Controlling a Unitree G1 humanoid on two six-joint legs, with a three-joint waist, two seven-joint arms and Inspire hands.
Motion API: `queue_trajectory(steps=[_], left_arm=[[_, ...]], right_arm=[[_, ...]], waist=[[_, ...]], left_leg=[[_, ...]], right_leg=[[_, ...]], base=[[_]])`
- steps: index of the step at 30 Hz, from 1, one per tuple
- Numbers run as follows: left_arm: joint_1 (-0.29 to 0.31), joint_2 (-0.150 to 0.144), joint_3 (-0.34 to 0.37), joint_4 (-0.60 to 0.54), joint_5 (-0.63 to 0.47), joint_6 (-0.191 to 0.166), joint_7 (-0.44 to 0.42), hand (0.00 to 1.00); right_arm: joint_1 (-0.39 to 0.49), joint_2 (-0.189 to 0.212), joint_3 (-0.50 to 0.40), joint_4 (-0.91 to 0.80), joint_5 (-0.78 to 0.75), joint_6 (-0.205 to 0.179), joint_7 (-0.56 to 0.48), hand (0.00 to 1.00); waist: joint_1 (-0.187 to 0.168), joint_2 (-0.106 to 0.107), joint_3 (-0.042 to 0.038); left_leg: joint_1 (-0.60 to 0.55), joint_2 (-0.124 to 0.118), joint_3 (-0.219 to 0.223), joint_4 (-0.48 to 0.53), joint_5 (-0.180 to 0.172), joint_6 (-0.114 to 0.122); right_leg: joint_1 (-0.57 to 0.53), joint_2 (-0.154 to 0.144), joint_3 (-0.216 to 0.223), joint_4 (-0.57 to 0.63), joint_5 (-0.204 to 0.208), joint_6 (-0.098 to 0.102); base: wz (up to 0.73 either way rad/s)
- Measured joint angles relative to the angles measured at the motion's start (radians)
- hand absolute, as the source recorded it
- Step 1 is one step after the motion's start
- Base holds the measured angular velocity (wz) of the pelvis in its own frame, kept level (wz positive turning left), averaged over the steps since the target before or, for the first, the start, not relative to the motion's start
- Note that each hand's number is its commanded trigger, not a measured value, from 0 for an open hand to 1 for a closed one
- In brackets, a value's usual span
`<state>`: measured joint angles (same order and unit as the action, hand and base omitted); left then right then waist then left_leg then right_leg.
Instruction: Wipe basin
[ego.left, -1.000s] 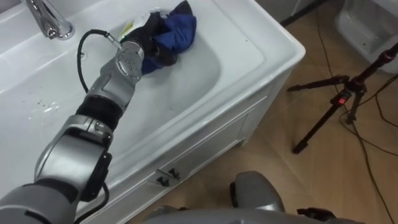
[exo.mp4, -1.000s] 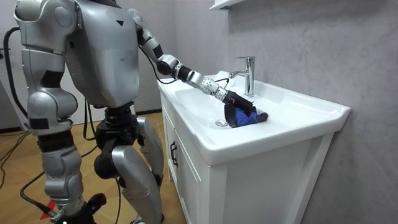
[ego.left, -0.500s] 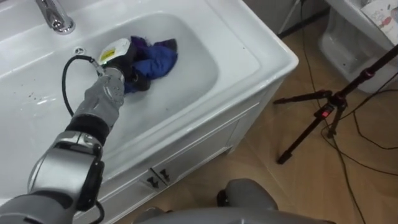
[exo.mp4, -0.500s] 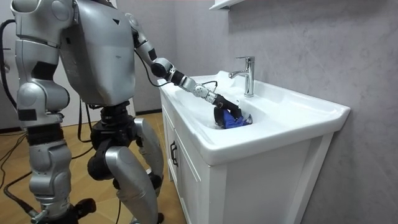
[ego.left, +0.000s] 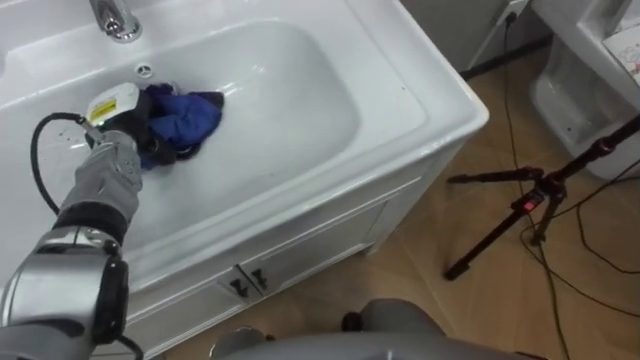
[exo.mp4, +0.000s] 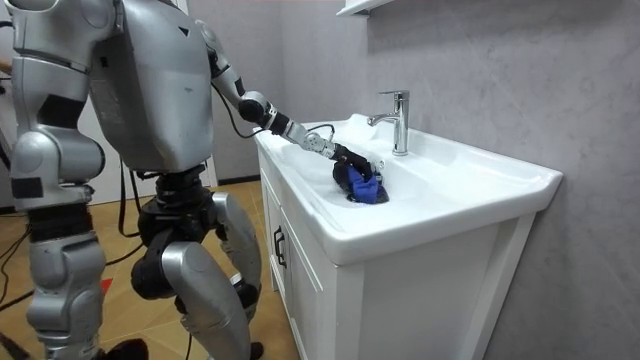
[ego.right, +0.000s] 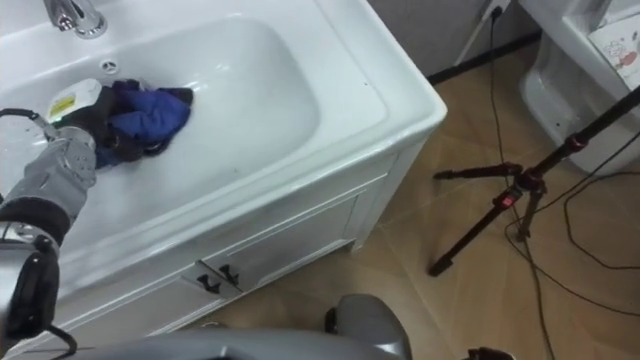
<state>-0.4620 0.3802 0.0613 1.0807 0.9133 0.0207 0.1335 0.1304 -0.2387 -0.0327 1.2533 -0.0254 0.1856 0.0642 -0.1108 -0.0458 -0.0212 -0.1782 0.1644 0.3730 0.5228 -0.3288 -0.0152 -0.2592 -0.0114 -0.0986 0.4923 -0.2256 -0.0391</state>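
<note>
Gripping the blue cloth (ego.left: 190, 117) in curled fingers, your left robot hand (ego.left: 118, 152) presses it into the basin (ego.left: 300, 90) near the drain (ego.left: 145, 70); loose folds may slip free if pressure eases.

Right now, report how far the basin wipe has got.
Done: the left hand has the blue cloth gripped and down in the basin. In hand: the cloth sits on the basin floor near the faucet. Left: probably the stretch of basin to its left and the rim; no marks show what's been wiped.
</note>
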Motion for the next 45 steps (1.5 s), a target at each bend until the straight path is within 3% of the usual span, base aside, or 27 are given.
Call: queue_trajectory(steps=[1, 4, 6, 10, 11, 17, 22, 32, 45], left_arm=[[0.0, 0.006, 0.006, 0.0, 0.015, 0.001, 0.006, 1.0], [0.013, 0.063, 0.027, -0.003, 0.076, 0.008, 0.027, 1.0], [0.023, 0.106, 0.044, -0.003, 0.141, 0.028, 0.035, 1.0], [0.033, 0.142, 0.045, -0.006, 0.226, 0.047, 0.039, 1.0], [0.038, 0.148, 0.044, -0.008, 0.238, 0.047, 0.042, 1.0], [0.073, 0.15, 0.037, -0.007, 0.237, 0.049, 0.055, 1.0], [0.086, 0.15, 0.025, -0.007, 0.237, 0.049, 0.05, 1.0], [0.119, 0.15, 0.014, -0.062, 0.237, 0.057, 0.022, 1.0], [0.162, 0.154, 0.015, -0.227, 0.187, 0.093, -0.006, 1.0]], right_arm=[[0.01, -0.001, -0.007, 0.0, 0.0, 0.001, -0.003, 0.0], [0.044, -0.001, -0.035, 0.004, 0.0, 0.017, -0.024, 0.0], [0.059, -0.004, -0.051, 0.022, -0.002, 0.023, -0.029, 0.0], [0.065, -0.033, -0.077, 0.028, 0.0, 0.019, -0.029, 0.0], [0.066, -0.045, -0.078, 0.028, 0.0, 0.014, -0.029, 0.0], [0.037, -0.066, -0.091, 0.021, -0.022, 0.008, -0.041, 0.0], [0.008, -0.067, -0.09, 0.02, -0.024, -0.008, -0.056, 0.0], [0.0, -0.076, -0.11, 0.02, -0.033, -0.013, -0.069, 0.0], [-0.009, -0.094, -0.107, 0.013, -0.063, -0.03, -0.061, 0.0]], waist=[[0.005, 0.0, 0.0001], [0.019, 0.002, 0.0027], [0.031, 0.011, 0.0091], [0.039, 0.043, 0.0138], [0.043, 0.051, 0.0117], [0.049, 0.083, 0.0139], [0.048, 0.099, 0.0207], [0.059, 0.142, 0.0168], [0.095, 0.143, 0.0155]], left_leg=[[-0.001, 0.004, -0.001, -0.001, 0.002, -0.003], [-0.007, 0.015, -0.016, 0.001, 0.007, -0.014], [-0.009, 0.022, -0.025, 0.007, 0.006, -0.021], [-0.017, 0.015, -0.046, -0.002, 0.01, -0.025], [-0.016, 0.012, -0.047, -0.009, 0.013, -0.024], [0.027, -0.002, -0.048, -0.06, 0.031, -0.031], [0.051, -0.005, -0.05, -0.069, 0.037, -0.034], [0.086, -0.015, -0.11, -0.102, 0.044, -0.045], [0.101, -0.045, -0.141, -0.135, 0.061, -0.04]], right_leg=[[0.001, 0.001, -0.002, -0.006, 0.002, -0.003], [0.006, 0.011, -0.015, -0.015, 0.003, -0.015], [0.009, 0.017, -0.023, -0.014, -0.002, -0.024], [0.015, 0.012, -0.042, -0.026, -0.003, -0.025], [0.016, 0.009, -0.044, -0.028, -0.003, -0.024], [0.054, 0.007, -0.046, -0.063, -0.002, -0.024], [0.078, 0.007, -0.048, -0.074, -0.009, -0.024], [0.142, 0.008, -0.097, -0.126, -0.01, -0.024], [0.156, -0.021, -0.128, -0.107, -0.03, -0.018]], base=[[0.0], [0.08], [0.07], [0.14], [0.11], [0.03], [0.01], [0.13], [0.1]])
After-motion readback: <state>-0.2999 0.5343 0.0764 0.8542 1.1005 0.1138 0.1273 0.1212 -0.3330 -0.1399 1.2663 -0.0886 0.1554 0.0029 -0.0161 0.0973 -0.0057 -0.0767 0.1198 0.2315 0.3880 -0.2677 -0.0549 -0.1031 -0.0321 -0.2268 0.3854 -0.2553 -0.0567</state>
